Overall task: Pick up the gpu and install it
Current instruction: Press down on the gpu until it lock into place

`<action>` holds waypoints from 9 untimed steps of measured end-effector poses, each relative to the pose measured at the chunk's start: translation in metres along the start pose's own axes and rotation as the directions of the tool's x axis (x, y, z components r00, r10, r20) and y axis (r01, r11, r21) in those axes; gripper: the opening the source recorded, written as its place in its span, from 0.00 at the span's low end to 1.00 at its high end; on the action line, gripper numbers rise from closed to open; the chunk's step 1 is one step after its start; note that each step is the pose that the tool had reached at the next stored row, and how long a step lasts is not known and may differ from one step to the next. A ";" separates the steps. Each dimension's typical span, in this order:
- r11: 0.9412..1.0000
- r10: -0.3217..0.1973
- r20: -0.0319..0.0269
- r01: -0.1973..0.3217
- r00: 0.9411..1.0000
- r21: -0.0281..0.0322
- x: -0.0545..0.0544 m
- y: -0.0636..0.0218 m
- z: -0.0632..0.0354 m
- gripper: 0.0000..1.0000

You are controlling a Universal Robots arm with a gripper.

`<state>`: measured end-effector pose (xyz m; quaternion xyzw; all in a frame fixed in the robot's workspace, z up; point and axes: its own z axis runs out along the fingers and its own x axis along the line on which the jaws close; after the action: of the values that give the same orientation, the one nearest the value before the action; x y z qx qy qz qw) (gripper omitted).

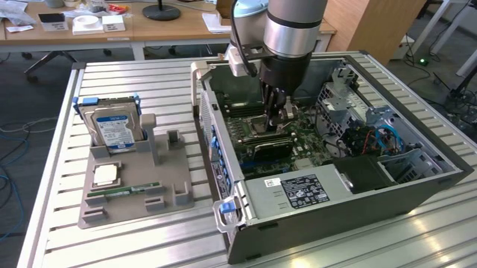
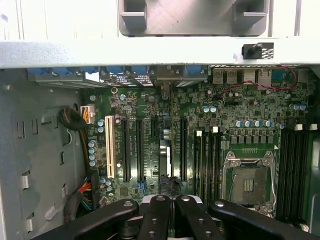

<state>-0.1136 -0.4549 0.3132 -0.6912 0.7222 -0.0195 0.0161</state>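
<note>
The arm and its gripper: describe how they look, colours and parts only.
The arm is a thick round tube, silvery metal with a dark grey band above and a black wrist section below. A black cable runs beside it, and a whitish block is mounted at the wrist. The gripper has black, rounded linkage fingers with small round pivot pins, around a pale metal centre.

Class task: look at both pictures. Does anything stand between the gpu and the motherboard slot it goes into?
Nothing visible does. The gpu stands on edge on the motherboard inside the open case, directly under the shut gripper.
</note>
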 end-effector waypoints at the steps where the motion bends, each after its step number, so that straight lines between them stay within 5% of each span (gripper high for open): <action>1: 1.000 0.000 0.000 0.000 1.000 0.000 0.000 0.0000 0.0000 0.11; 9: 1.000 0.000 0.000 0.000 1.000 0.000 -0.001 0.0001 0.0003 0.11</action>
<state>-0.1136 -0.4536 0.3129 -0.6912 0.7222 -0.0195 0.0161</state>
